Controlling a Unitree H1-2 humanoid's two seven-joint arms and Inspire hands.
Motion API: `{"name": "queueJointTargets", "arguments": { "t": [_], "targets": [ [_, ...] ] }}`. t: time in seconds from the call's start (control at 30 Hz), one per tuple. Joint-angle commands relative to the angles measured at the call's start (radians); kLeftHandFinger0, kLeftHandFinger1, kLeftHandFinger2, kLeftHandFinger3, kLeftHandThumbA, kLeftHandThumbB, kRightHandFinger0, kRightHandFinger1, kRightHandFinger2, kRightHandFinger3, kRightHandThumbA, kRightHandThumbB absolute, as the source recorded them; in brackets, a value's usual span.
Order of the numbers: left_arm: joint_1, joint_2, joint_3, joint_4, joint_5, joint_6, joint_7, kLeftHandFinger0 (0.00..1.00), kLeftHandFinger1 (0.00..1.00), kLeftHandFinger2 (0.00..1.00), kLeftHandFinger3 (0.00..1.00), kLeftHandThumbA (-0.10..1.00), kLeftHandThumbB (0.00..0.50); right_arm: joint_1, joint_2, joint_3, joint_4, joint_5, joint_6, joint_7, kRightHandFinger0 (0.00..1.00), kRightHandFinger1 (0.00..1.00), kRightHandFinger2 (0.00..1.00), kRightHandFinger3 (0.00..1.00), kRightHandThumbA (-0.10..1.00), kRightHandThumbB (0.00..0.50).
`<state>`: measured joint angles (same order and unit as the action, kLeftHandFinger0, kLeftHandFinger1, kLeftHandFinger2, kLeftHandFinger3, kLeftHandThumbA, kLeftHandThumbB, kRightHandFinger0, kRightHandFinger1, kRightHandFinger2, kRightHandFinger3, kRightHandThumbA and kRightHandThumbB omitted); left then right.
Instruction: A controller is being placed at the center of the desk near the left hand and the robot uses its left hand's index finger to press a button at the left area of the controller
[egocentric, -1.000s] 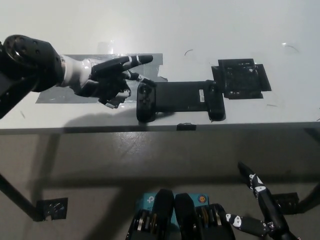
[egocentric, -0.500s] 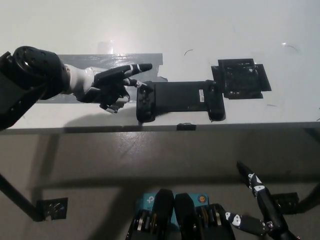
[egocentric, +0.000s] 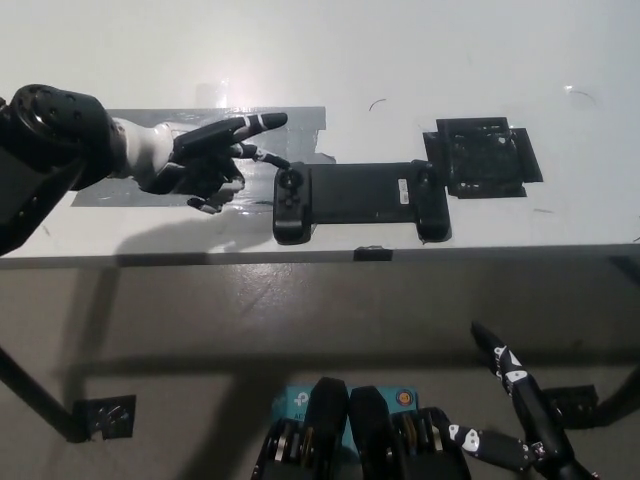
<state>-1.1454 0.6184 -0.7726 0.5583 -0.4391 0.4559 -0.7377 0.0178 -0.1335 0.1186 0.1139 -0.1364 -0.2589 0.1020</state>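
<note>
Surface (egocentric: 420, 60): white, smooth and matte, with a few faint scuffs; its front edge runs straight across the middle of the view.
Tape patch (egocentric: 300, 120): grey, glossy rectangle on the left half of the surface, glare on its top; much of it lies under the left arm.
Controller (egocentric: 360, 200): black, long and flat, a grip at each end and a plain middle span; it lies lengthwise near the middle of the front edge, unmoved since the earlier frames. A small pale label sits near its right grip, too small to read.
Black square pad (egocentric: 484, 158): dark, ribbed, set slightly askew, just behind the controller's right grip, toward the surface's right side.
Left robot hand (egocentric: 205, 165): one finger stretched out toward the right, the others curled under, holding nothing. A lower fingertip reaches the top of the controller's left grip; whether it presses cannot be told. Compared with half a second ago, the hand sits slightly farther left and the stretched finger points higher.
Right robot hand (egocentric: 515, 420): black with white marks, low at the bottom right, below the surface's front edge, fingers apart and empty; place nearly unchanged.
</note>
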Motion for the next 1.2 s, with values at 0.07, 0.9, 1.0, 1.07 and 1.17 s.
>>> {"name": "queueJointTargets", "arguments": {
  "t": [0.07, 0.9, 1.0, 1.07, 1.17],
  "targets": [
    [-0.020, -0.011, 0.038, -0.007, 0.070, 0.014, -0.049, 0.00, 0.00, 0.00, 1.00, 1.00, 0.500, -0.018, 0.000, 0.005, -0.019, -0.002, -0.029, 0.002, 0.92, 1.00, 1.00, 1.00, 0.89, 0.231],
    [-0.008, -0.090, 0.167, 0.105, 0.247, 0.014, -0.108, 0.00, 0.00, 0.00, 1.00, 1.00, 0.500, -0.033, 0.002, 0.004, -0.023, -0.006, -0.009, 0.001, 0.99, 1.00, 1.00, 1.00, 0.87, 0.232],
    [-0.005, -0.092, 0.180, 0.103, 0.260, 0.014, -0.116, 0.00, 0.00, 0.00, 1.00, 1.00, 0.500, -0.033, 0.003, 0.005, -0.024, -0.007, -0.006, 0.001, 0.99, 1.00, 1.00, 1.00, 0.87, 0.240],
    [0.001, -0.095, 0.188, 0.102, 0.272, 0.014, -0.124, 0.00, 0.00, 0.00, 1.00, 1.00, 0.500, -0.032, 0.004, 0.007, -0.023, -0.014, -0.010, -0.003, 0.98, 1.00, 1.00, 1.00, 0.88, 0.238],
    [0.010, -0.101, 0.201, 0.104, 0.280, 0.014, -0.130, 0.00, 0.00, 0.00, 1.00, 1.00, 0.500, -0.031, 0.004, 0.007, -0.019, -0.019, -0.023, -0.007, 0.99, 1.00, 1.00, 1.00, 0.87, 0.235]
  ]
}}
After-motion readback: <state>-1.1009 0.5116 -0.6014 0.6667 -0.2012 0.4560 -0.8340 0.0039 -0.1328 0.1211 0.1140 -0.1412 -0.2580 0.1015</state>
